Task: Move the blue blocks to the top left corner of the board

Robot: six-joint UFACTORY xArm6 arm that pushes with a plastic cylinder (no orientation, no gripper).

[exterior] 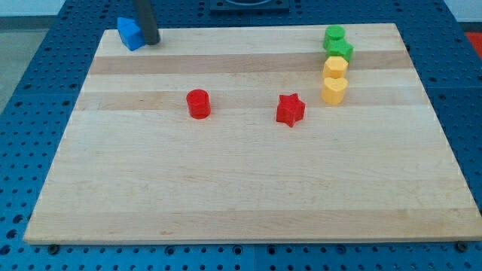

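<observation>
Two blue blocks (130,33), angular shapes, sit at the top left corner of the wooden board (241,188). My tip (151,41) stands right next to the nearer one's right side, touching or nearly touching it. The dark rod rises from there out of the view's top. The second blue block shows just behind and left of the nearer one.
A red cylinder (199,103) lies left of the board's middle. A red star (290,110) lies right of the middle. At the top right, a column runs downward: green cylinder (334,35), green star (340,50), yellow block (336,67), yellow heart-like block (334,89).
</observation>
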